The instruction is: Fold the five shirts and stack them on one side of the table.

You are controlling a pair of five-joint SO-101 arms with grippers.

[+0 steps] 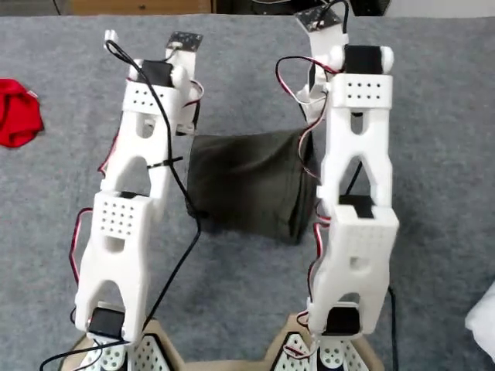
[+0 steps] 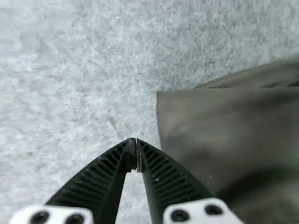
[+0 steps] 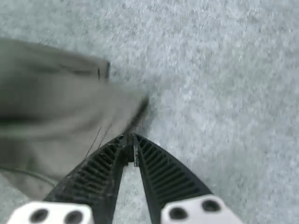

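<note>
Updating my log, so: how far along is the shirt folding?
Done: one dark shirt lies folded between the arms. In hand: nothing; the left gripper and right gripper are shut, empty, at its edges. Left: a red shirt lies crumpled at the table edge, a white item shows at the opposite edge, and nothing is stacked.

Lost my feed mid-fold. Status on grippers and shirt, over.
Left gripper shut, empty, beside the dark shirt. Right gripper shut, empty, at its other edge. Shirt lies folded between the arms. Red shirt off at table edge, well apart.
</note>
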